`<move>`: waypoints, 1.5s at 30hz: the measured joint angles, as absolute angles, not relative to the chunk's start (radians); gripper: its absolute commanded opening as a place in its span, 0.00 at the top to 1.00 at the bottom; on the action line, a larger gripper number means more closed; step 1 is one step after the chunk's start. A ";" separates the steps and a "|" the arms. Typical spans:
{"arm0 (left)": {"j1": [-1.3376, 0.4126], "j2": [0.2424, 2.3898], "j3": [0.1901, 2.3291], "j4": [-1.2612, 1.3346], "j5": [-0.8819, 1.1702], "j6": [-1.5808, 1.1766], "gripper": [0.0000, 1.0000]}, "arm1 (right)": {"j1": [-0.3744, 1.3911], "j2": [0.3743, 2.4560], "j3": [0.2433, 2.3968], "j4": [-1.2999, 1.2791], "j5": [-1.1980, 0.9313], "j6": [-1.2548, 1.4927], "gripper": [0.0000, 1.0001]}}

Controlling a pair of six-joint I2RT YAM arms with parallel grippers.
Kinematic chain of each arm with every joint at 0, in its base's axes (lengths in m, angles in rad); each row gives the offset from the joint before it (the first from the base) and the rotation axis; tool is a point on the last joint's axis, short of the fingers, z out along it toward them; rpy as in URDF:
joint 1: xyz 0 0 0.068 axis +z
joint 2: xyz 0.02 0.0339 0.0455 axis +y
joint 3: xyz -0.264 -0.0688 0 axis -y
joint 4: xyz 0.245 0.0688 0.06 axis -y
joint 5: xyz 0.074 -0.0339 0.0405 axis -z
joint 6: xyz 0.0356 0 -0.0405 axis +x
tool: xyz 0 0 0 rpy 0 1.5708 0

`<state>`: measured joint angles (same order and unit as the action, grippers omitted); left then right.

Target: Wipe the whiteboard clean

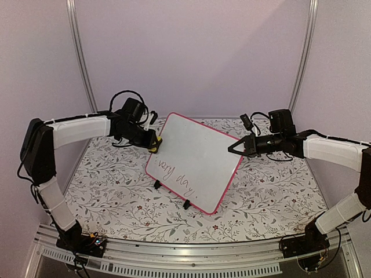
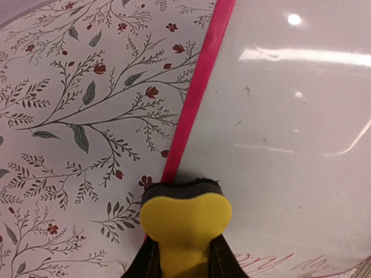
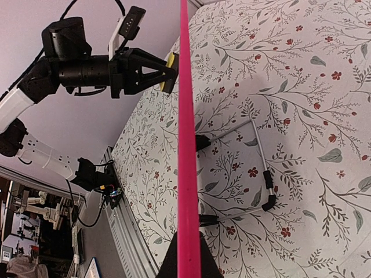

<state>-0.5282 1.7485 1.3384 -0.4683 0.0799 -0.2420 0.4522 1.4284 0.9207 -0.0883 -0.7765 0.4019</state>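
Top external: floral table (image 1: 104, 191), with the whiteboard (image 1: 194, 156) mid-table, propped tilted on a wire stand (image 3: 261, 156). On its right edge the right gripper (image 1: 235, 149) has its fingers clamped on the pink frame. At its left edge the left gripper (image 1: 152, 142) has its fingers closed around a yellow eraser (image 2: 185, 217), dark pad against the frame. Red writing (image 1: 177, 176) on the lower left of the board. Two black feet (image 1: 157, 185) on the near edge.

Pale lilac walls (image 1: 191, 52), two slim metal posts (image 1: 81, 58), floral-patterned tabletop (image 1: 116, 197), aluminium rail (image 1: 191, 252) along near edge.
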 measured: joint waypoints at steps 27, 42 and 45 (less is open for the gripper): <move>-0.572 1.629 1.040 -0.402 0.097 -0.419 1.00 | 0.450 1.428 0.920 -0.081 -0.771 0.406 1.00; -0.601 1.736 1.148 -0.327 0.123 -0.408 1.00 | 0.448 1.428 0.920 -0.084 -0.767 0.419 1.00; -0.604 1.726 1.113 -0.294 0.122 -0.417 1.00 | 0.447 1.429 0.920 -0.083 -0.767 0.421 1.00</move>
